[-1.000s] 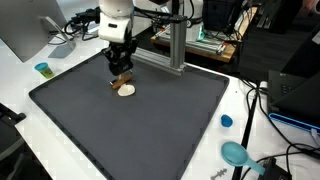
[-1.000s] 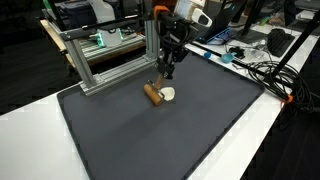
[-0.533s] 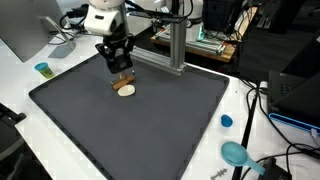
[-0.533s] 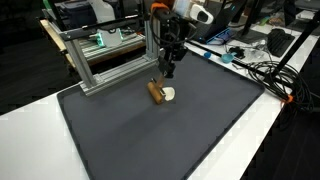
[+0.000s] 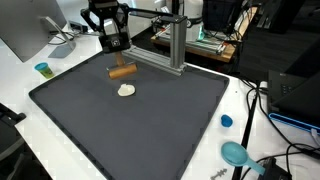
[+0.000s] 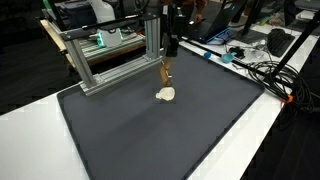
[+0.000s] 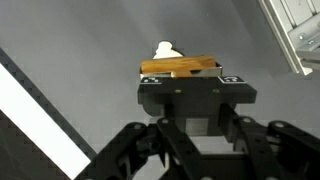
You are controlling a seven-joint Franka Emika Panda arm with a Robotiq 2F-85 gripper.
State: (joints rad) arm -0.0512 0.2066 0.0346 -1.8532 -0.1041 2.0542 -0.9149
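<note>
Lift step, I'd say: gripper (image 5: pixel 118 60) fingers clamped on brown wooden stick (image 5: pixel 122 71) above dark grey mat (image 5: pixel 150 125); cream lump (image 5: pixel 126 90) at its 6 o'clock. Next move calls for a steady grip.

Gripper (image 5: pixel 112 34): matte black throughout, boxy and compact in both exterior views | fingers (image 7: pixel 160 95): broad, flat-faced black blocks, each with a small white mark at its upper corner, wrist view | linkages (image 7: pixel 130 150): slim black bars that run side by side behind the fingers | wrist housing (image 5: pixel 106 20): dark, squarish.
</note>
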